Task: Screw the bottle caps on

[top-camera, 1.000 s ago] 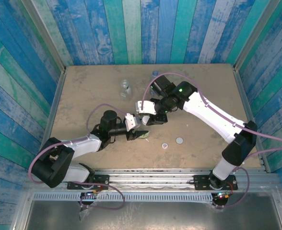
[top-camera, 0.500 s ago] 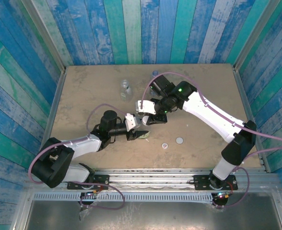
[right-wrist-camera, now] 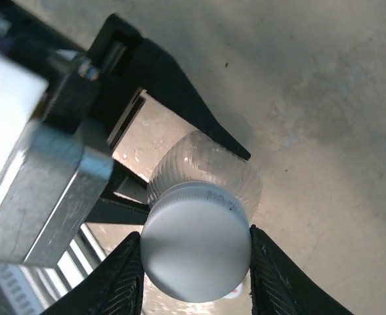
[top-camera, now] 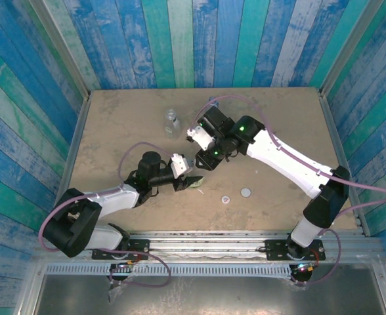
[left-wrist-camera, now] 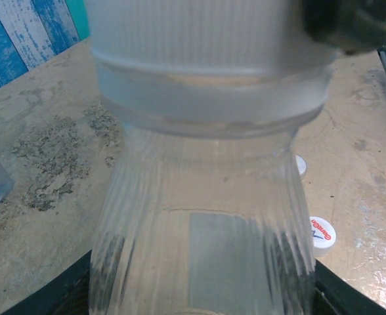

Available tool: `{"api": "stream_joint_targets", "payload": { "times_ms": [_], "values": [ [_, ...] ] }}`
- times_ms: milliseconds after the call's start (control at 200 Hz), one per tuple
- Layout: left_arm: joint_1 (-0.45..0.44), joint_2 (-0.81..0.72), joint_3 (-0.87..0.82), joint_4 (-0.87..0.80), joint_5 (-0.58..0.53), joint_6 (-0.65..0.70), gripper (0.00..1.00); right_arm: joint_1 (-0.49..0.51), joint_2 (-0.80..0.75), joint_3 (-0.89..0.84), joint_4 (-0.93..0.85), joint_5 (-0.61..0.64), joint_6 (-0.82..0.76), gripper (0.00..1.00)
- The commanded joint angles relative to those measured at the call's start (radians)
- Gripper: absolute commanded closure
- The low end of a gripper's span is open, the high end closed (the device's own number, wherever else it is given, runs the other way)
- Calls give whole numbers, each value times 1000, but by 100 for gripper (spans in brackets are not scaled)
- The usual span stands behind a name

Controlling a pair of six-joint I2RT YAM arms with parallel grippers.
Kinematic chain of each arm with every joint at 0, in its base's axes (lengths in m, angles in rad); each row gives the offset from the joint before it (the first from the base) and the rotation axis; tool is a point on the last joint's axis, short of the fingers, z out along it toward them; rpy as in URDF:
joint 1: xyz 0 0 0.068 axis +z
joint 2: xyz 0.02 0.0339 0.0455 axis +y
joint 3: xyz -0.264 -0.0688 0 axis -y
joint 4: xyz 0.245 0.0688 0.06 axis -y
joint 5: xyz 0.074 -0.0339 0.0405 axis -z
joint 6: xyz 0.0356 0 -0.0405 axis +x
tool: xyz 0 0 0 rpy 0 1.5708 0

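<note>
A tan tabletop (top-camera: pixel 114 125) lies inside three walls of vertical wooden planks (top-camera: pixel 180 39) painted in worn blue, teal and white stripes. In the left wrist view its surface carries dark, blotchy stains (left-wrist-camera: pixel 55 147). Along the table's near edge runs a silver metal rail (top-camera: pixel 206 244), with a slotted pale strip (top-camera: pixel 232 269) just beyond it and a grey metal sheet (top-camera: pixel 245 295) at the bottom of the top view.

Bright, even light with soft shadows; the close bottle (left-wrist-camera: pixel 199 197) looks blurred.
</note>
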Motion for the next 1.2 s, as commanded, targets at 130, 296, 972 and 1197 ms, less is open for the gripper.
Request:
{"api": "stream_joint_targets", "payload": {
  "times_ms": [130,296,972,1197],
  "values": [
    [3,-64,-1,37,-15,15,50,-5,-32,-13,-56,4,155,58],
    [2,-109,-15,16,38,29,50,-29,-109,-45,-7,-98,-207,33],
    [3,-96,6,-35,195,19,50,-39,-86,16,-86,-232,-915,31],
    [3,-101,7,-40,194,19,50,-37,-18,89,-145,-259,-930,39]
  ]
}}
